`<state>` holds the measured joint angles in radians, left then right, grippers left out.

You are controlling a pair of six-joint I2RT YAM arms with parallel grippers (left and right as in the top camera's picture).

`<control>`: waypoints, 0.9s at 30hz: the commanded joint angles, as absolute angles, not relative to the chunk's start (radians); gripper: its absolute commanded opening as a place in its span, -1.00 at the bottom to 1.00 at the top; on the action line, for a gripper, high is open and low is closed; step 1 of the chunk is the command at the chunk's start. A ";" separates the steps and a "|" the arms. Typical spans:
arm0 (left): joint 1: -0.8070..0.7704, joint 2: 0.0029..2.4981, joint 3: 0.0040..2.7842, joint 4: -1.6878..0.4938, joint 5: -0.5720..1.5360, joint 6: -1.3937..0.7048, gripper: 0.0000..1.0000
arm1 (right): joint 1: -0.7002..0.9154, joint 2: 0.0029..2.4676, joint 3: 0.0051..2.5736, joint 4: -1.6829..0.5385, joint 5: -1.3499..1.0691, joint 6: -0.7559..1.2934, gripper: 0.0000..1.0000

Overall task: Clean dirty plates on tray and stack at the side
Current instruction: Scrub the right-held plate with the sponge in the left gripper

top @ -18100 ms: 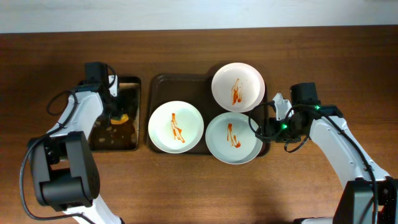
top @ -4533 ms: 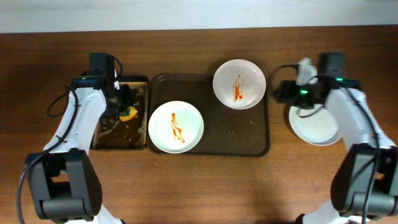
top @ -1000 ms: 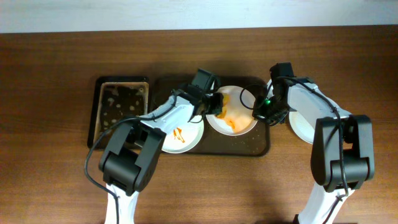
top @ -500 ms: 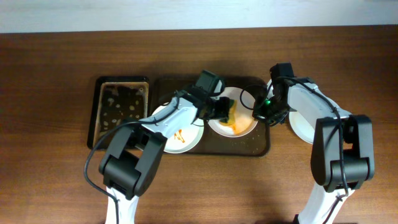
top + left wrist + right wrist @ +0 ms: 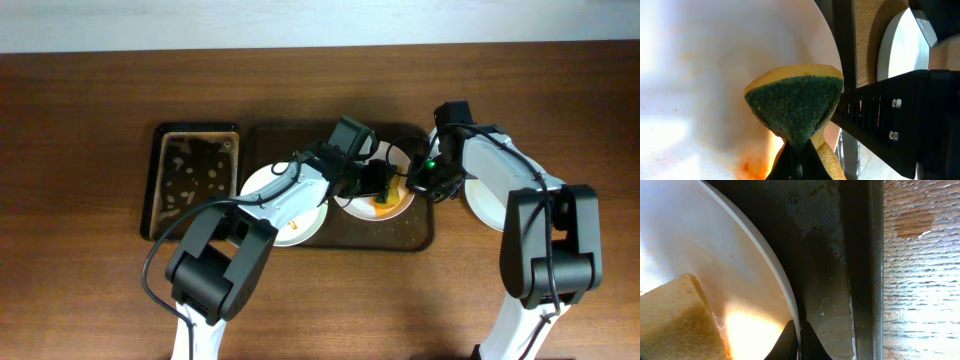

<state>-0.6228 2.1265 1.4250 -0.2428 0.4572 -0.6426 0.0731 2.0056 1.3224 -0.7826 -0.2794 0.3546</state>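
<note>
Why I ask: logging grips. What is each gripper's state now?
Left gripper: shut on the sponge.
Right gripper: shut on the plate rim.

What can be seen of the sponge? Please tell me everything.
The sponge has a yellow foam body and a dark green scouring face. The left gripper pinches it at its middle, so it flares like a fan. It lies against the white plate on the tray, beside an orange sauce smear.
</note>
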 commanded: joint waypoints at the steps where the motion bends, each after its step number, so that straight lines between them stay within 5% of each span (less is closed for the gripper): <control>1: -0.649 2.145 1.415 -0.240 0.475 -0.675 -1.00 | 0.078 2.015 1.310 -0.791 -0.258 0.345 -0.92; 27: -0.396 2.164 1.448 -0.404 0.134 -0.432 -1.00 | 0.078 2.015 1.310 -0.794 -0.258 0.345 -0.92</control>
<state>-0.4412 2.1571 1.4433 -0.3496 0.2832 -0.4915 0.0856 2.0060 1.3220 -0.7807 -0.3058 0.3550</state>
